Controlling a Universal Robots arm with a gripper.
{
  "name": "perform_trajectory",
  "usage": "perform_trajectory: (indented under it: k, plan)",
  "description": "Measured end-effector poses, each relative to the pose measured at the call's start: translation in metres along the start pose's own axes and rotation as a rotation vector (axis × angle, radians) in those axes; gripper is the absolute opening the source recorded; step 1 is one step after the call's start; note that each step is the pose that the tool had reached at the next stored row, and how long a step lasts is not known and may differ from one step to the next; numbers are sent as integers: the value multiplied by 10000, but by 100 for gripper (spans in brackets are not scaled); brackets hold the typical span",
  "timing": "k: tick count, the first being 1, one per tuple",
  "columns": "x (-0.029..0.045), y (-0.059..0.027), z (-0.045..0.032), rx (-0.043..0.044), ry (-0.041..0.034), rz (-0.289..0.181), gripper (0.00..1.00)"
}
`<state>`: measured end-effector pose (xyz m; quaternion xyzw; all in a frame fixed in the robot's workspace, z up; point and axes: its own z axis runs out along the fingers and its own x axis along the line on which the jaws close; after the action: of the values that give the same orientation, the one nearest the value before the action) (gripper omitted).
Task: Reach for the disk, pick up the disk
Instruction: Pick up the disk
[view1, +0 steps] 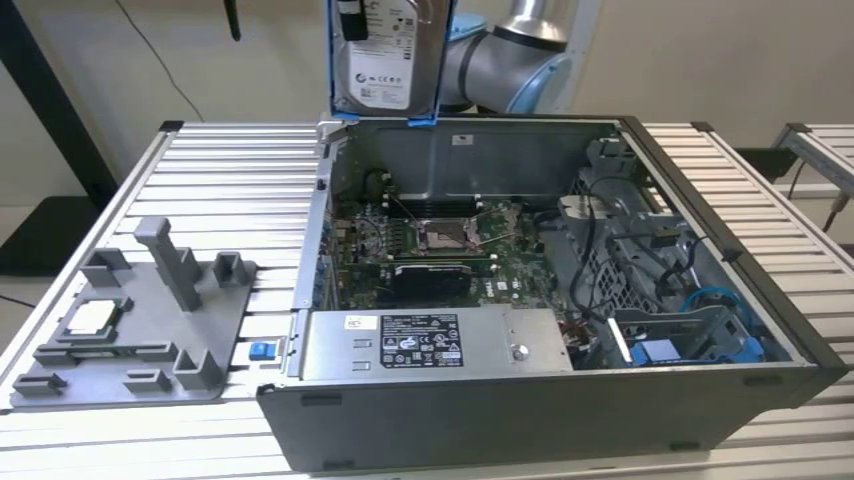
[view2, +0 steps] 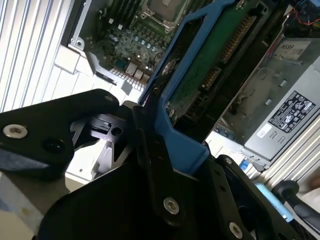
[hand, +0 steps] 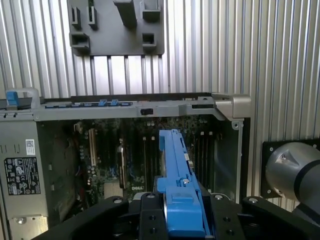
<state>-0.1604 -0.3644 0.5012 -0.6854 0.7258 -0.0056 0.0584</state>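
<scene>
One disk (view1: 387, 60) upright, long axis vertical

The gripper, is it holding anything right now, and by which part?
Yes. The gripper is shut on the disk, clamping one end of its blue bracket. The disk hangs upright above the open computer case.

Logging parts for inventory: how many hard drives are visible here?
1: the disk, in its blue bracket, gripped by the claw above the far wall of the computer case. Others may be hidden in the drive bay at the exterior view's right.
</scene>
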Motion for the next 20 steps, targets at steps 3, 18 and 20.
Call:
perform_trajectory:
  k: [3, 18, 20]
  plan:
    - [-5, -98, 9, 0, -1, -2, 0]
    - [-24, -451, 43, 395, -68, -30, 0]
    - [-26, -511, 48, 531, -91, -37, 0]
